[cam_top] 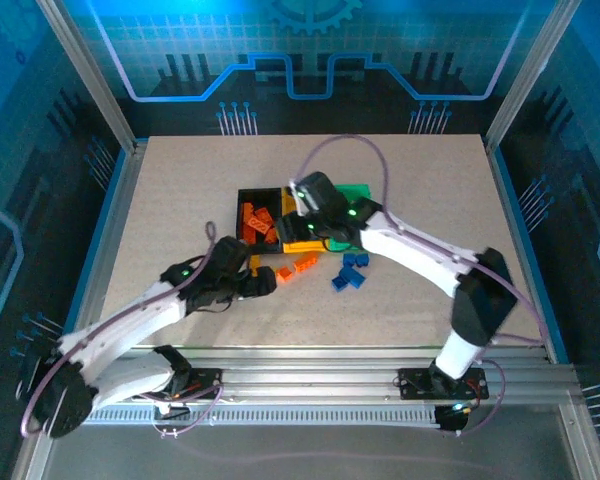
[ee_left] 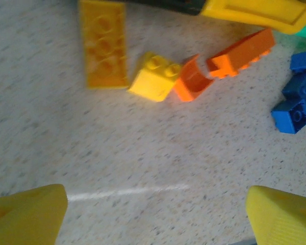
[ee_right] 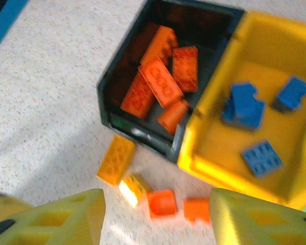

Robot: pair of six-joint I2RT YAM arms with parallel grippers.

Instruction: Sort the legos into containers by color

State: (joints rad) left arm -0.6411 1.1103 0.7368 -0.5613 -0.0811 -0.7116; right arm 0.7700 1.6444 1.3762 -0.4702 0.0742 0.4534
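Orange legos (ee_left: 239,51) lying loose beside the black bin (cam_top: 260,191).
I'm hovering the left gripper (ee_left: 153,206), spread wide and empty, on their side away from that bin.

You have a pale speckled table (cam_top: 180,190) under everything, with a thin white line (ee_left: 127,192) across it in the left wrist view. Ribbed aluminium rails (cam_top: 310,365) run along its near edge, and slanted metal posts (cam_top: 85,70) rise at the back corners. Behind stands a dark blue wall (cam_top: 430,40) with glowing circuit lines and a gear emblem (cam_top: 315,12).
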